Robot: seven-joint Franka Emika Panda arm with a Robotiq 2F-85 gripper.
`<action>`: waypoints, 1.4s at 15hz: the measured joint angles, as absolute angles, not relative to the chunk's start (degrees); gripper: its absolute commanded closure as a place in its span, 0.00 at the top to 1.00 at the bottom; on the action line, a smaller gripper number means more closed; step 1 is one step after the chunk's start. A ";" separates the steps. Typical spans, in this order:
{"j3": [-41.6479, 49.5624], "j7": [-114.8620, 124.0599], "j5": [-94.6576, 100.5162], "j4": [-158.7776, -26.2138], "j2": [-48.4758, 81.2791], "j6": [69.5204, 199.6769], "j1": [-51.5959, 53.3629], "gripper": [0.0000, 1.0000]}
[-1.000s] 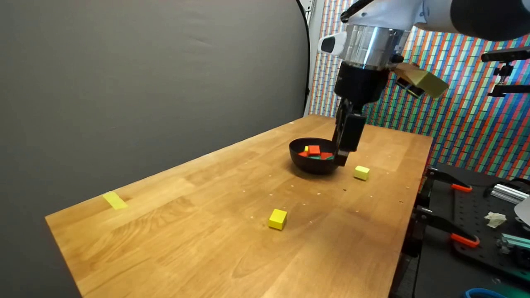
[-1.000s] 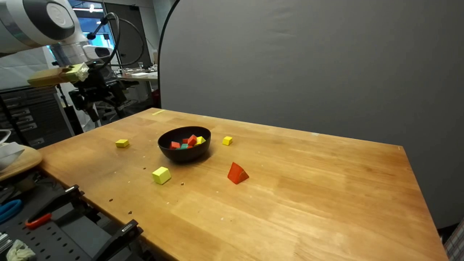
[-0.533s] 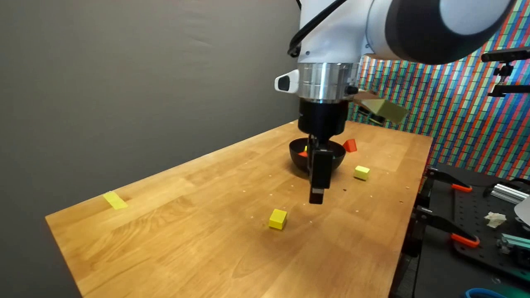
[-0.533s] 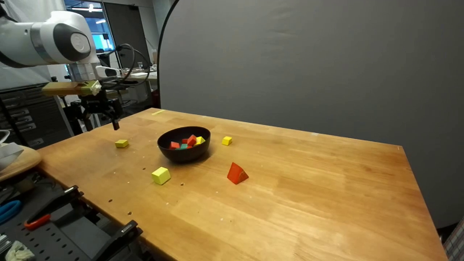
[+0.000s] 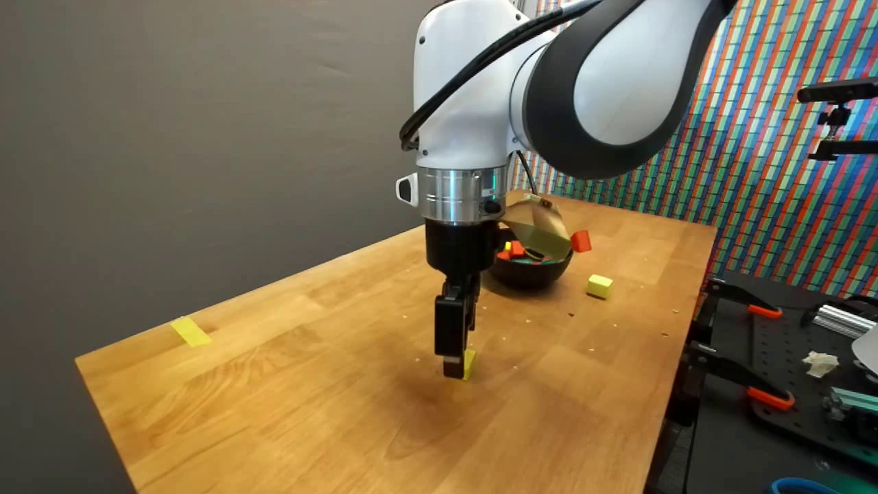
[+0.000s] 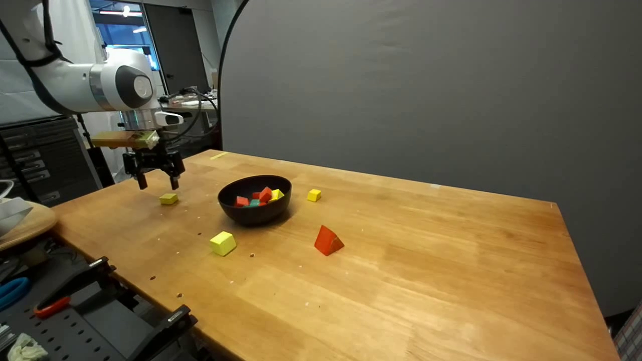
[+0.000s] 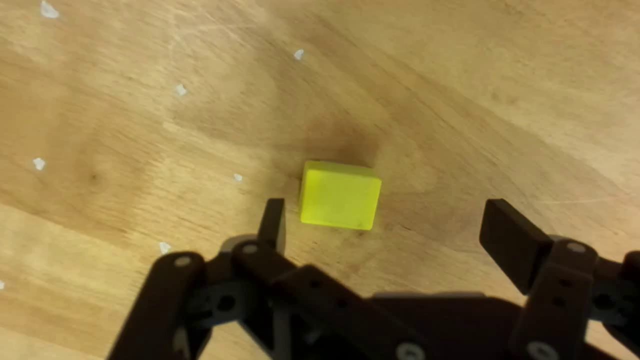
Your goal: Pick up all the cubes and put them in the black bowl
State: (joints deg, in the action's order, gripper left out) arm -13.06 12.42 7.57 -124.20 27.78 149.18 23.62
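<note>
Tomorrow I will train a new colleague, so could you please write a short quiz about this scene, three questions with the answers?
1. True or false: the tool stands open.
2. What shape is the red block on the table? A) ball; B) wedge; C) ring.
3. How many blocks can be seen on the table, outside the black bowl?

Key:
1. True.
2. B.
3. Four: the red block, the yellow block nearest the tool, a pale yellow block and one more yellow block.

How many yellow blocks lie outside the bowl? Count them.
3, in an exterior view: yellow block below the hand, paler block front-left of the black bowl, third block right of it. Others may be hidden.
</note>
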 measured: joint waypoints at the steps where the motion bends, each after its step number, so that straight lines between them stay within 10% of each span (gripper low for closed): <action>1: -11.88 13.67 8.63 -123.20 28.75 148.93 24.85 0.95; 2: -10.86 14.76 9.40 -122.40 29.53 148.79 25.93 0.73; 11: -8.06 19.38 10.94 -120.09 32.34 147.86 29.56 0.18; 21: -6.64 21.87 16.53 -126.91 22.45 147.02 29.83 0.19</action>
